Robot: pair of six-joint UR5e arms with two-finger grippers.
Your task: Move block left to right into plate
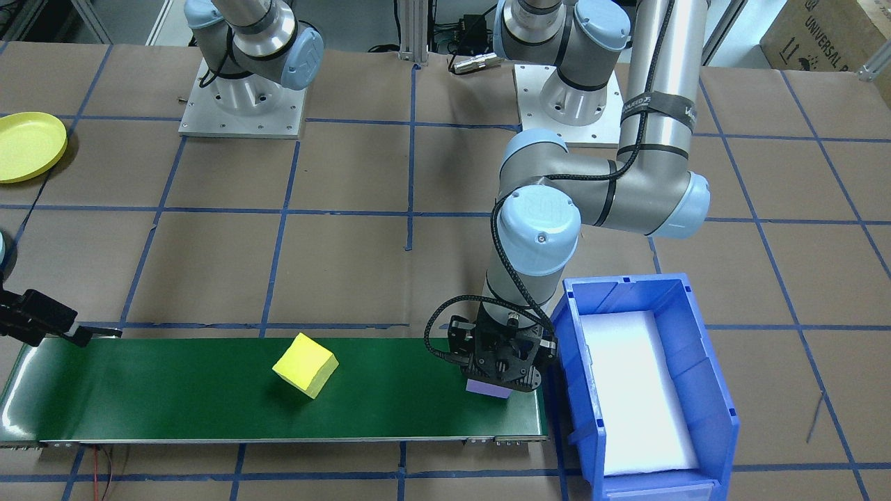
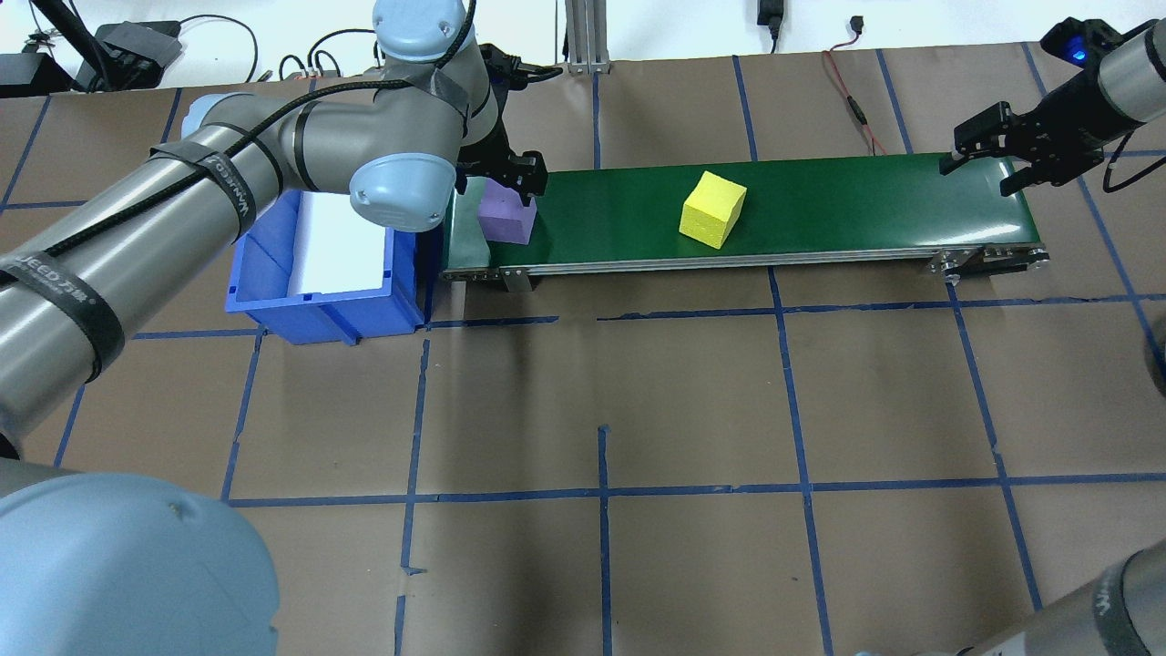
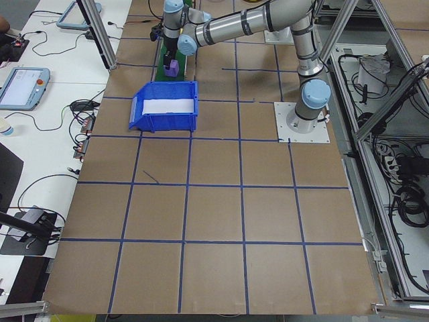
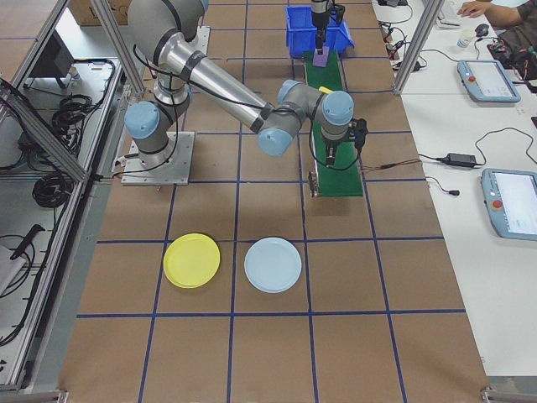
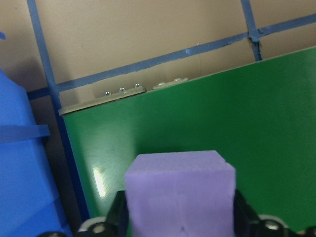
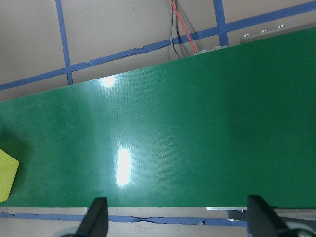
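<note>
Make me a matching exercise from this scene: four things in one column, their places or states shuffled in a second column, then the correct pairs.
Things:
1. purple block
2. yellow block
3. right gripper
4. blue bin

Places or states:
A. lies alone near the middle of the green belt
B. open, empty, over the belt's end
C. between the left gripper's fingers
D. on the table beside the belt's end, white sheet inside

Pairs: 1-C, 2-A, 3-B, 4-D

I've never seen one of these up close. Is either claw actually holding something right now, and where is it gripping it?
The left gripper holds a purple foam cube by two opposite side faces, at the green belt's end. The right gripper is open over the belt, holding nothing.
</note>
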